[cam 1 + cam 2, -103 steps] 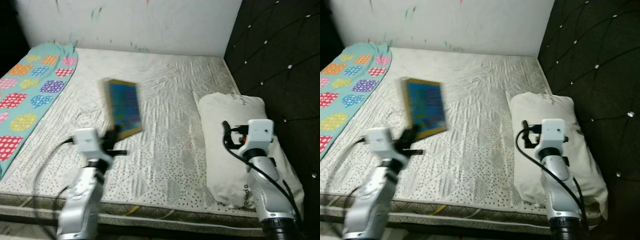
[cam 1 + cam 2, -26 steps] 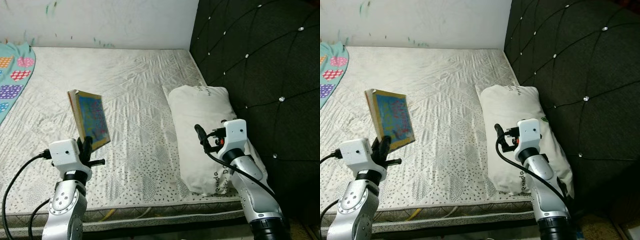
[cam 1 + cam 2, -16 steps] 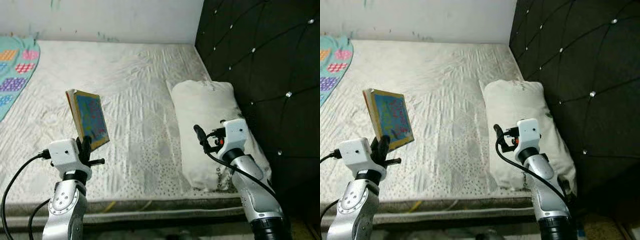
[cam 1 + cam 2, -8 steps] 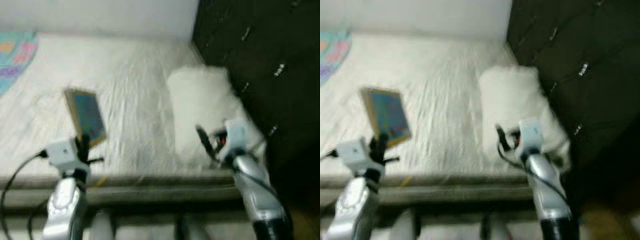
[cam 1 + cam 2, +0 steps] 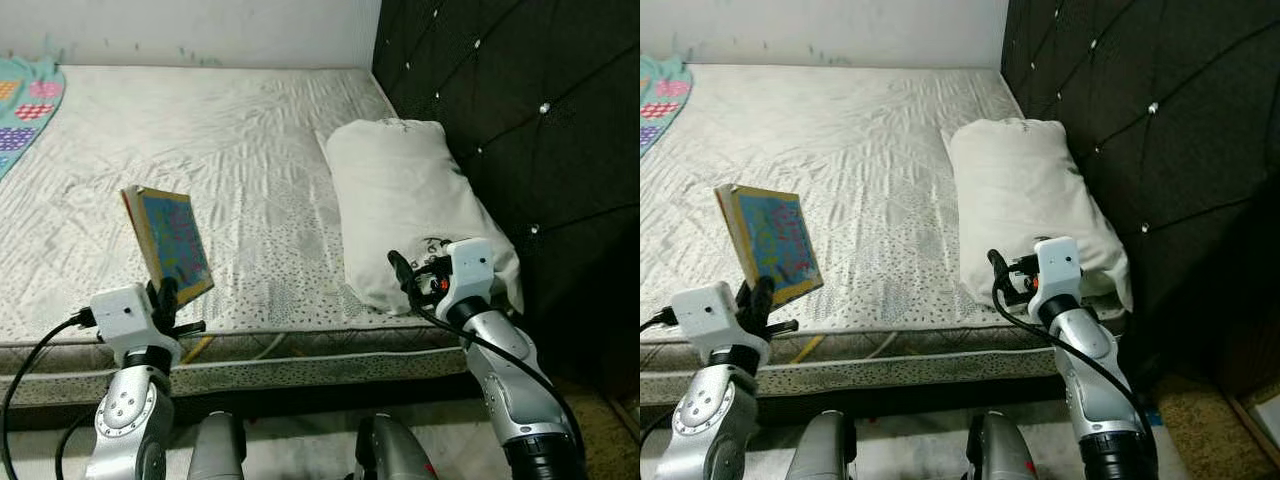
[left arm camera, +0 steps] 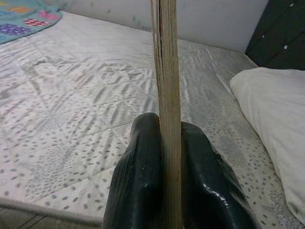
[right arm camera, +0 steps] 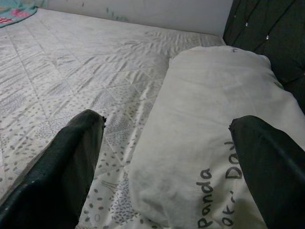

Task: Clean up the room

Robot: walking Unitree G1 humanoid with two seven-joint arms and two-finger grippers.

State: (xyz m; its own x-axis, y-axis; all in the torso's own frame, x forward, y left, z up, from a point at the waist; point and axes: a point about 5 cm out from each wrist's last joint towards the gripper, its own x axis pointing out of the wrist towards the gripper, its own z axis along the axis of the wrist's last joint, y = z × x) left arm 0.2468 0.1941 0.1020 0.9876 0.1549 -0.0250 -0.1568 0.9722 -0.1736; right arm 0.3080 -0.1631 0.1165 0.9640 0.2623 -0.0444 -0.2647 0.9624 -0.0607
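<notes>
Your left tool (image 5: 165, 300) grips a book (image 5: 170, 243) by its lower edge, the two fingers (image 6: 143, 181) pressed on both covers, so the book stands upright with its long axis going up and a little tilted away from you. It hangs above the near edge of the bed (image 5: 250, 200), not touching the mattress. Your right tool (image 5: 405, 280) is empty and spread wide, and it points at the pillow (image 5: 400, 190), which lies just in front of it with its long axis running away from you, along the dark headboard (image 5: 500, 120). I judge the right arm is the nearer one for the pillow, and nothing stands between them. For the book, the open mattress ahead of the left tool is free for putting it down. Far to the left, a patterned blanket (image 5: 25, 110) lies at the bed corner, well apart from both tools.
</notes>
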